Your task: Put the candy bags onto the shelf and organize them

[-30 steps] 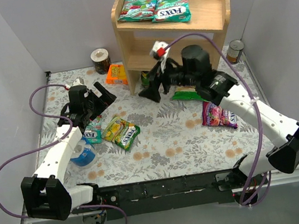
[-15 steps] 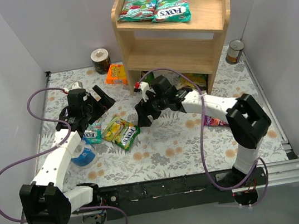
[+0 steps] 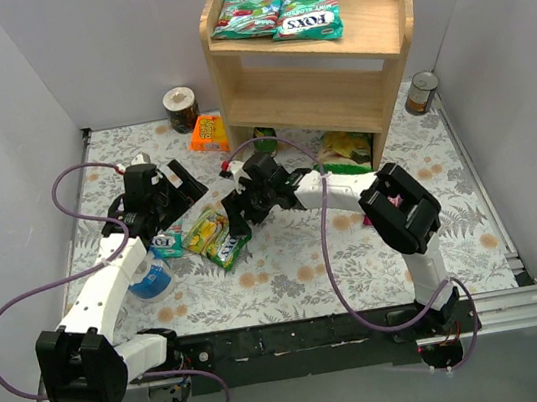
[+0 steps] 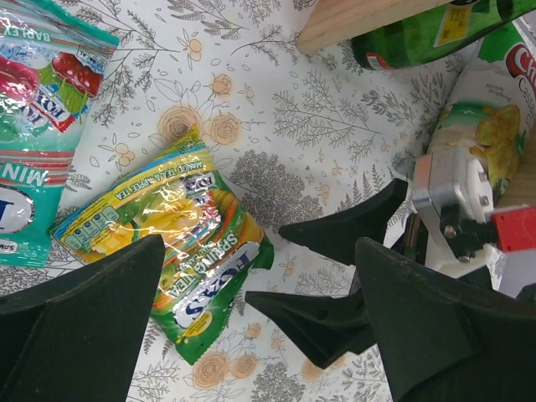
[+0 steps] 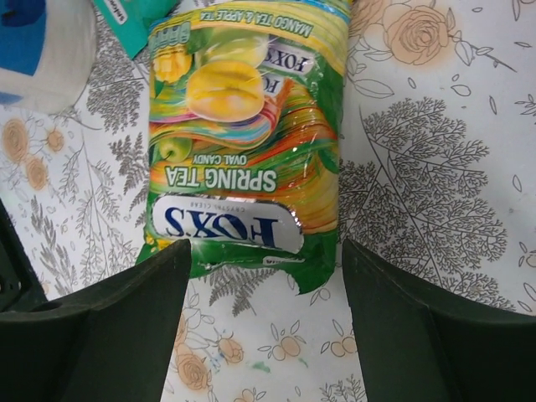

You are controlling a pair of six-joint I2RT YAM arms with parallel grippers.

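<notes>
1. Now that the right jaws have swung over from beside the shelf [image 3: 390,29], they stand apart astride the FOX'S end of the yellow-green bag [image 5: 247,142], which lies flat on the table [image 3: 309,266]
2. Left jaws wide apart, empty
3. Two teal bags [image 3: 276,13] already sit on the shelf; this one looks next

Plain pale grey walls [image 3: 104,44] close in three sides. The table [image 3: 287,259] is covered by a white cloth [image 4: 276,126] printed with grey leaves and orange flowers. The light is soft and even.

Teal candy bag [image 4: 33,126] cut by left edge; green bottle [image 4: 419,33] by top edge; snack bag [image 4: 494,92] by right edge.
</notes>
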